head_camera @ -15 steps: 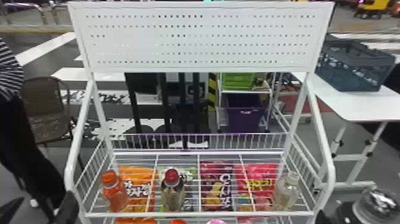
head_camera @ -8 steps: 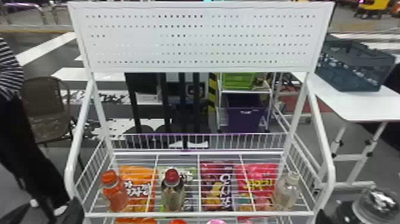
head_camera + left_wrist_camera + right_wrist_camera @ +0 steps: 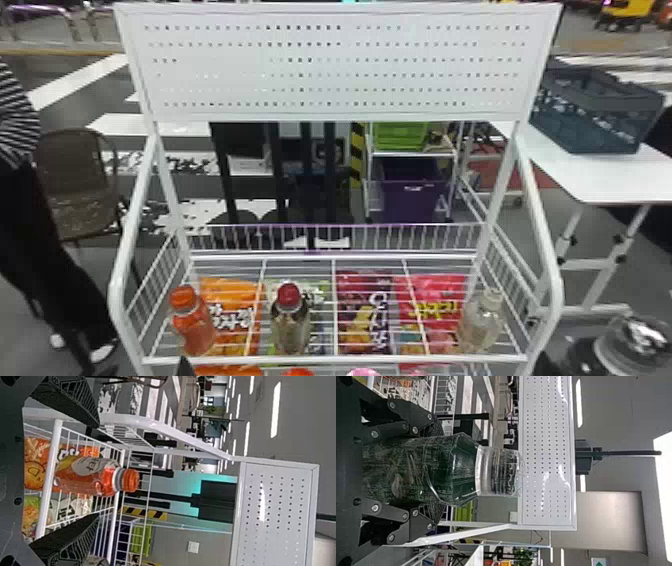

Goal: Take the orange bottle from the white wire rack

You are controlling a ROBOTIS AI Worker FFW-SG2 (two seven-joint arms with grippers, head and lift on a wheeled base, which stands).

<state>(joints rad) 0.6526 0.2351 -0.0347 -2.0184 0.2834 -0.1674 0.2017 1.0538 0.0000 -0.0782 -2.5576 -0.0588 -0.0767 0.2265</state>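
Item one: orange bottle (image 3: 192,320), upright, standing in the rack (image 3: 325,359) between seven and eight o'clock in the head view. The red-capped bottle (image 3: 290,325) is standing at its three o'clock.

Item two: left gripper (image 3: 97,470), empty, its fingers parting widely and facing the orange bottle, which is showing between them. Depth is reading poorly here, but the fingers do not appear to be touching it.

Item three: right gripper (image 3: 440,469), its fingers pressing a clear bottle (image 3: 466,467) from both sides, toward four o'clock in the head view.

Progress: lining up is apparently nearing completion. Outstanding: the closing of the left gripper, the lift over the front rail and the withdrawal, since the rack is still holding the orange bottle.
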